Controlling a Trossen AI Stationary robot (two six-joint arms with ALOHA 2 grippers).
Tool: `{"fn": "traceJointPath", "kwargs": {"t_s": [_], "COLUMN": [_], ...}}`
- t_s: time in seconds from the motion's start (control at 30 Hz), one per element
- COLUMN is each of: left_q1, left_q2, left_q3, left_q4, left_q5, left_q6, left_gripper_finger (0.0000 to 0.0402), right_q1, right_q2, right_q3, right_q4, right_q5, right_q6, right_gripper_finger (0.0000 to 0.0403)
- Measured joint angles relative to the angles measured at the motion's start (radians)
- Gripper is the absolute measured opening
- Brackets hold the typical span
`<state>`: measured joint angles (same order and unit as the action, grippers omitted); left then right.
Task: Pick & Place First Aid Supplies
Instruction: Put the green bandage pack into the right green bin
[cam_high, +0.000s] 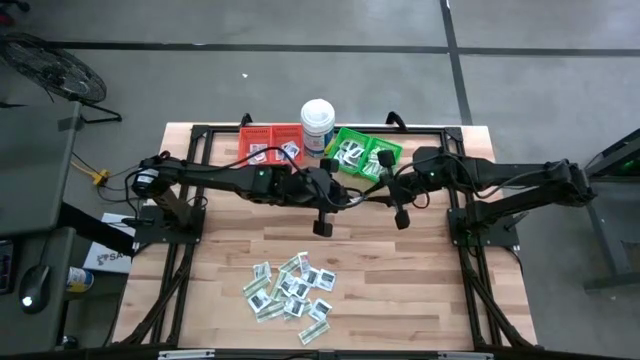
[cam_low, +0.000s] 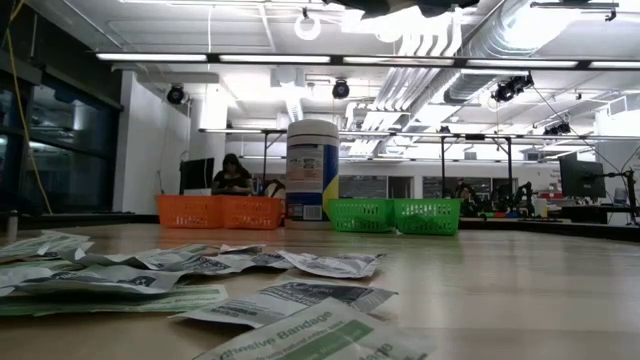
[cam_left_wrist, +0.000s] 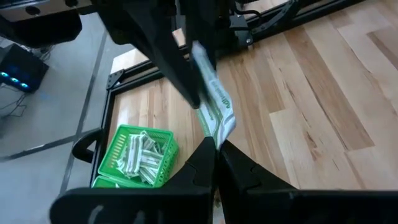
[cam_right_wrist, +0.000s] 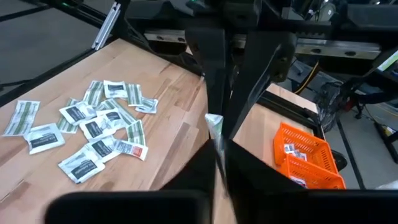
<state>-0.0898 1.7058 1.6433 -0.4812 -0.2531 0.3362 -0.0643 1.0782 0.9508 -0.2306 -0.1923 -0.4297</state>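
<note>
A pale green-and-white strip packet (cam_left_wrist: 214, 102) (cam_right_wrist: 214, 124), one of the first aid supplies, hangs in the air over the middle of the table. My left gripper (cam_high: 350, 193) (cam_left_wrist: 216, 149) and my right gripper (cam_high: 372, 188) (cam_right_wrist: 219, 155) meet there tip to tip, each shut on it. The rest of the packets (cam_high: 290, 290) (cam_right_wrist: 93, 130) lie flat in a loose pile near the table's near edge. In the low view the grippers are out of sight above the picture. My left gripper pinches one end of the strip (cam_left_wrist: 219, 134) between its two fingers, coming roughly level from the table's left. The strip runs on from the fingers toward the other gripper, clear of the table. My right gripper pinches the strip's other end (cam_right_wrist: 216, 135) between its two fingers (cam_left_wrist: 177, 74), coming roughly level from the table's right. The fingers lie along the strip, which is lifted clear of the table.
At the table's far edge stand an orange-red bin (cam_high: 270, 143) holding a few square packets, a tall white tub (cam_high: 318, 122) and a green bin (cam_high: 365, 155) (cam_left_wrist: 137, 155) holding strips. Bare wood lies between the bins and the pile.
</note>
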Motion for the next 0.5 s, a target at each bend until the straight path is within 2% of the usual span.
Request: {"fn": "traceJointPath", "kwargs": {"t_s": [0.07,0.27,0.37,0.5], "left_q1": [0.0,0.0,0.0,0.0], "left_q2": [0.0,-0.001,-0.001,-0.025], "left_q3": [0.0,0.0,0.0,-0.001], "left_q4": [0.0,0.0,-0.001,-0.071], "left_q5": [0.0,-0.004,-0.004,-0.007], "left_q6": [0.0,0.031,0.061,0.062], "left_gripper_finger": [0.0,0.0018,0.0045,0.0099], "right_q1": [0.0,-0.005,-0.014,-0.042], "right_q2": [0.0,0.0,-0.001,-0.001], "right_q3": [0.0,0.0,0.0,0.0], "right_q4": [-0.001,-0.009,-0.021,-0.069], "right_q5": [-0.005,-0.023,-0.023,0.032], "right_q6": [0.001,0.046,0.054,0.083], "right_gripper_finger": [0.0007,0.0002,0.0001,0.0001]}}
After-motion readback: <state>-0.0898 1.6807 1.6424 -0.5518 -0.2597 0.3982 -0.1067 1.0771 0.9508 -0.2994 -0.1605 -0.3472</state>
